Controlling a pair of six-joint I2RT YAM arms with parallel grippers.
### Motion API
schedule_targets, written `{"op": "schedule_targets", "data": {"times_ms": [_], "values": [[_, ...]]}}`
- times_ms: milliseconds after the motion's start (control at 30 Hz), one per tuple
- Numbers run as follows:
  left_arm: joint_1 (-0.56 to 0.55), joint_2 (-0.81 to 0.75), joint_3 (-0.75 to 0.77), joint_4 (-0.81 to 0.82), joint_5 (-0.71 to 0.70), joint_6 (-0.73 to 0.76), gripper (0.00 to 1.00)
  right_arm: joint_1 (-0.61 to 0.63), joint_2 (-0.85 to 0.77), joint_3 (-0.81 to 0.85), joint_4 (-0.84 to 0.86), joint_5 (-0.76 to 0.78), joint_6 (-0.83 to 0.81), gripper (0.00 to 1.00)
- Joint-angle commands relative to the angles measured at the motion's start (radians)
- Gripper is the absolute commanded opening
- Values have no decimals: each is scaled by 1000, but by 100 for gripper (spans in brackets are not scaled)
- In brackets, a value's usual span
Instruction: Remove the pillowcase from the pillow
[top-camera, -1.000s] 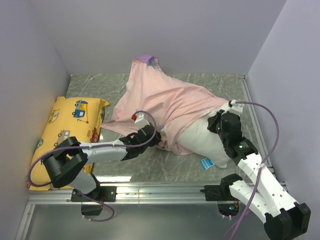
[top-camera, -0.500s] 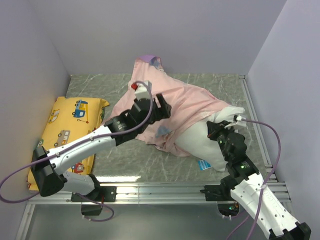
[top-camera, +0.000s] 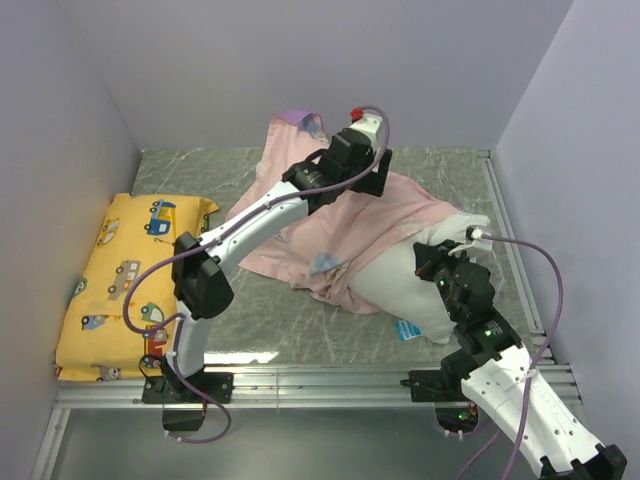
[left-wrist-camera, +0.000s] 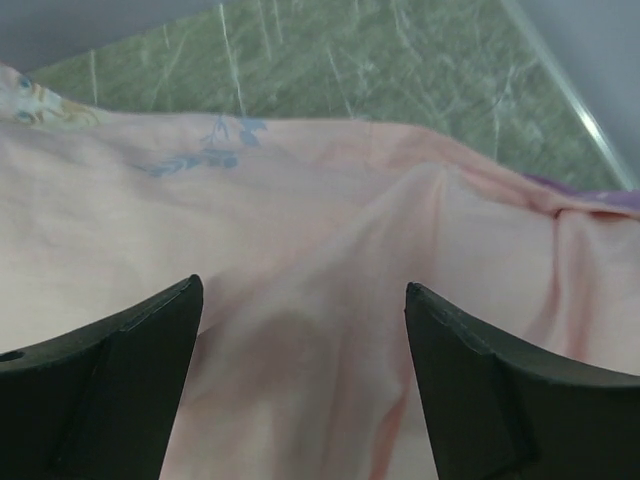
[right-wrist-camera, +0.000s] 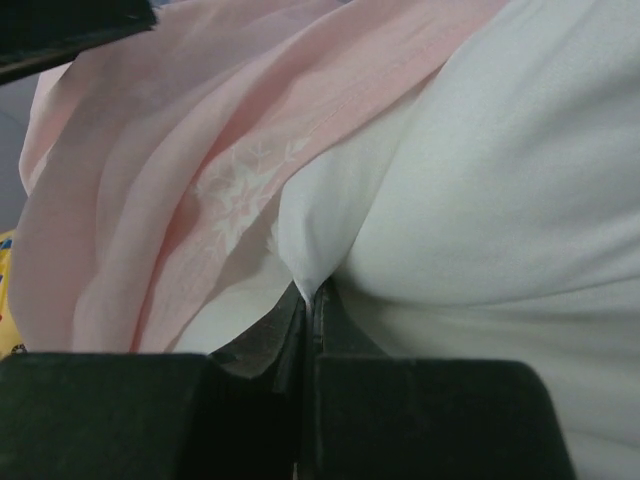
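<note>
The pillowcase (top-camera: 330, 215) lies pale-pink side up across the middle of the table, still draped over the far end of the white pillow (top-camera: 395, 285). In the left wrist view the pillowcase (left-wrist-camera: 320, 230) fills the frame under the fingers. My left gripper (top-camera: 374, 184) (left-wrist-camera: 300, 290) hangs open above the far part of the cloth, nothing between its fingers. My right gripper (top-camera: 426, 262) (right-wrist-camera: 311, 296) is shut on a pinched fold of the pillow (right-wrist-camera: 480, 180), close to the pillowcase's hem (right-wrist-camera: 250, 170).
A yellow cushion (top-camera: 125, 280) with cartoon vehicles lies against the left wall. A blue tag (top-camera: 409, 328) sticks out at the pillow's near end. Grey walls close in the left, back and right. A metal rail (top-camera: 320, 385) runs along the near edge.
My left gripper let go of the pillowcase's near edge, opened, and swung up and away to the far side over the cloth. The right gripper kept its pinch on the pillow.
</note>
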Motion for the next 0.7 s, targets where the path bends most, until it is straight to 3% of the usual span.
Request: {"op": "schedule_targets", "data": {"times_ms": [0,100,200,233,300,333,367,533,633,667], "values": [[22,1,67,-84,74,84,87,16,14,76,-100,-7,-30,0],[59,-13,44,-38,118,65,82,15,34,128,-132,-4,-41,0],[102,10,79,-66,157,57,60,15,48,182,-169,-6,-46,0],[113,15,84,-69,161,57,40,15,50,192,-177,-4,-47,0],[139,15,84,-69,183,51,21,15,53,231,-201,-1,-50,0],[148,12,79,-67,192,48,4,15,57,243,-212,16,-50,0],[163,2,76,-64,186,43,0,15,62,257,-224,22,-52,0],[243,-50,50,-50,37,-29,0,15,86,347,-292,74,-58,0],[352,-96,19,3,129,-100,1,15,79,390,-307,71,-66,0],[372,-122,7,32,232,-104,6,15,76,394,-306,68,-69,0]]}}
